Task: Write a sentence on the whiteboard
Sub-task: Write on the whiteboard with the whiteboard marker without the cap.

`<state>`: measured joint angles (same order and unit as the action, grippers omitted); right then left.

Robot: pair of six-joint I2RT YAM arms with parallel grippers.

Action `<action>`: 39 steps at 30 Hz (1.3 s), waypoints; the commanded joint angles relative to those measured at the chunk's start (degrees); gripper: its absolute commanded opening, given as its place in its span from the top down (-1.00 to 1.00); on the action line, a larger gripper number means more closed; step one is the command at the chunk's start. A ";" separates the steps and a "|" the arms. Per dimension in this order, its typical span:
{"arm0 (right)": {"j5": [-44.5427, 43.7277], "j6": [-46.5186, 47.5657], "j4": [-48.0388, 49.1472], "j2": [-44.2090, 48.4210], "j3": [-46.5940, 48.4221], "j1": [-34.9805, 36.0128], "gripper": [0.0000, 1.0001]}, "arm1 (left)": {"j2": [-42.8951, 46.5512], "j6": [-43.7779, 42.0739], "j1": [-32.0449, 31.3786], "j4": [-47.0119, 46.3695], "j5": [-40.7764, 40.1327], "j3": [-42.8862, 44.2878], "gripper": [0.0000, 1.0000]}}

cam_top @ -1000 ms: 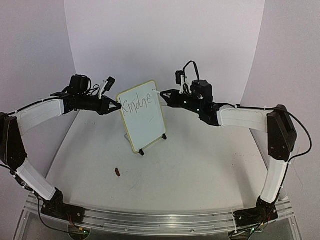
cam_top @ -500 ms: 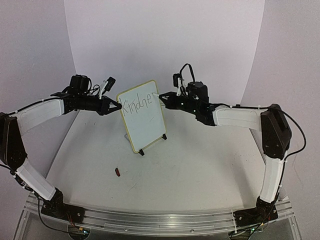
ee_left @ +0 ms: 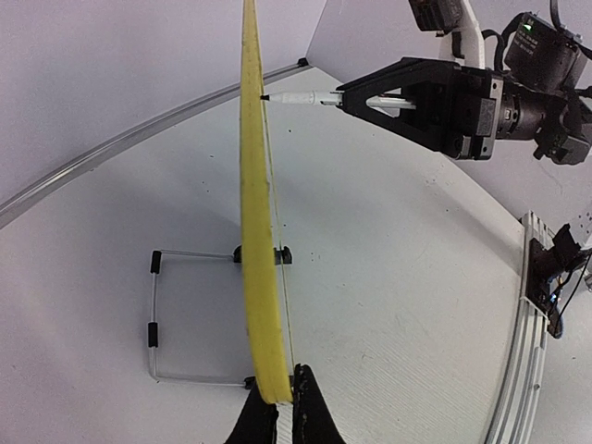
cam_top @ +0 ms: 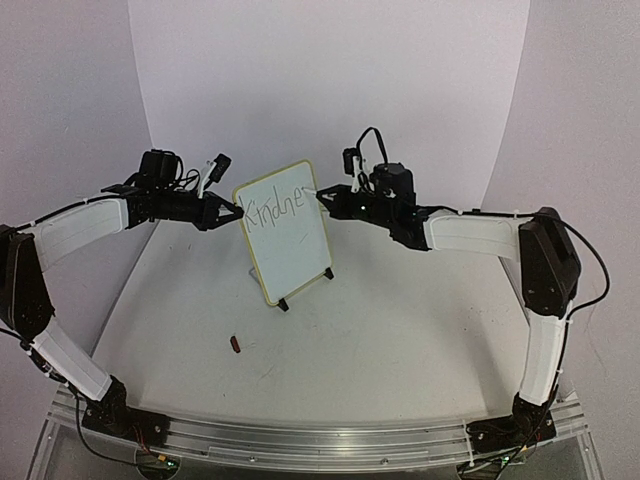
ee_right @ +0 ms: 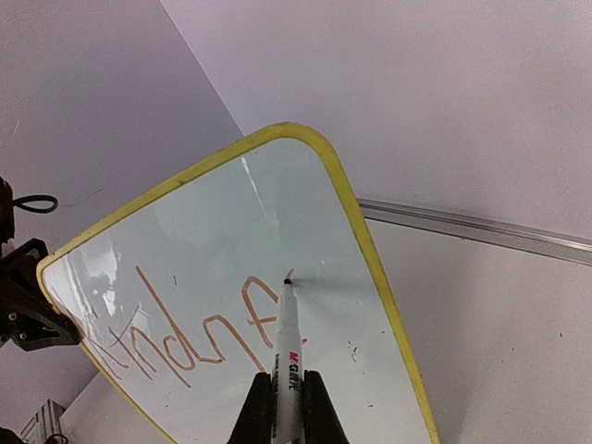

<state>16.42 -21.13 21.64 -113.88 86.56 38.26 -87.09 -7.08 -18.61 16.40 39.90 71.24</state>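
- Pale walls are seen behind a white bench [cam_top: 400,340].
- The whiteboard [cam_top: 290,250] is stood upright between the two arms, its yellow edge clamped by the left fingers [cam_top: 233,212].
- A marker [ee_right: 285,342] is gripped by the right fingers [cam_top: 330,198], projecting ahead of them, its tip set against the whiteboard just past the sentence [cam_top: 277,205], read as "Kindne".

White table [cam_top: 400,340] backed by plain white walls [cam_top: 330,80]

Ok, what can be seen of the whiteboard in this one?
The whiteboard is a small glossy white panel with rounded corners and a yellow frame, standing near-upright on black feet and a wire stand. The left tool pinches its edge; the right tool holds a marker whose tip touches it beside the unfinished sentence, "Kindne" plus a stroke.
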 commanded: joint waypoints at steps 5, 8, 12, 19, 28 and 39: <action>2.02 0.87 0.16 -0.21 -1.07 -0.20 1.00 | -1.60 -1.93 -0.50 1.60 -1.49 1.18 1.00; 1.64 0.84 0.13 -0.21 -1.38 -0.20 1.00 | -1.69 -1.91 -0.54 1.61 -1.49 1.25 1.00; 0.48 0.67 0.16 -0.16 -1.68 -0.20 1.00 | -1.77 -2.03 -0.48 1.61 -1.49 1.27 1.00; -3.47 0.11 -0.82 -0.12 -1.78 -0.20 1.00 | -1.77 -1.98 -0.49 1.61 -1.49 1.27 1.00; -4.35 0.23 -1.54 0.29 -2.84 -0.20 1.00 | -1.74 -2.00 -0.51 1.61 -1.47 1.27 1.00; -1.10 1.38 -1.76 0.67 -4.22 -0.20 1.00 | -1.71 -1.99 -0.50 1.61 -1.47 1.27 1.00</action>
<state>13.15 -21.02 19.62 -113.91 82.46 38.26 -87.20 -7.03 -18.59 16.08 39.94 71.24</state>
